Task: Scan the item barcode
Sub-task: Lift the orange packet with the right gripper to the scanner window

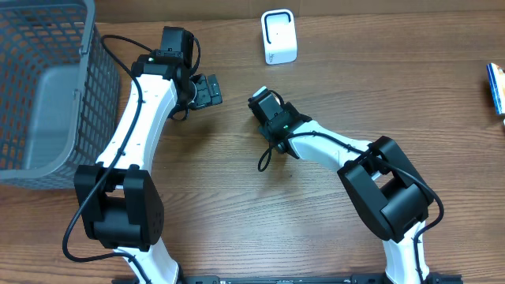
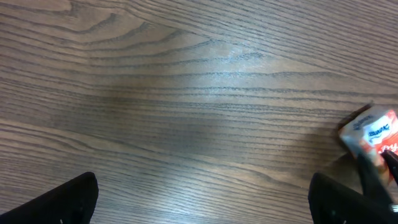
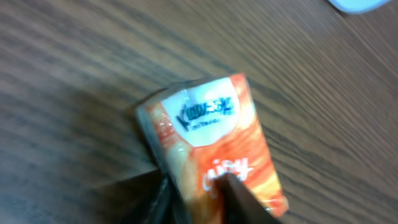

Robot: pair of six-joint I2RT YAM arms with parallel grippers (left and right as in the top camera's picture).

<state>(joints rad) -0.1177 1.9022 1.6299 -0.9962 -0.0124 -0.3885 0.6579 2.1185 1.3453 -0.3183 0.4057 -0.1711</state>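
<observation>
The item is a small orange-and-white packet (image 3: 211,137) with printed lettering, lying tilted over the wooden table. My right gripper (image 3: 200,202) is closing on its lower end, one dark finger (image 3: 241,198) pressing its orange face and the other against its left side. From overhead the right gripper (image 1: 265,102) sits mid-table, covering most of the packet. The packet's white end (image 2: 372,130) shows at the right edge of the left wrist view. No barcode shows on it. My left gripper (image 2: 202,205) hangs wide open over bare wood, holding nothing; overhead it is to the packet's left (image 1: 205,90).
A white scanner-like device (image 1: 278,37) stands at the back centre; its pale corner (image 3: 364,5) shows in the right wrist view. A grey mesh basket (image 1: 87,87) fills the far left. A blue item (image 1: 495,87) lies at the right edge.
</observation>
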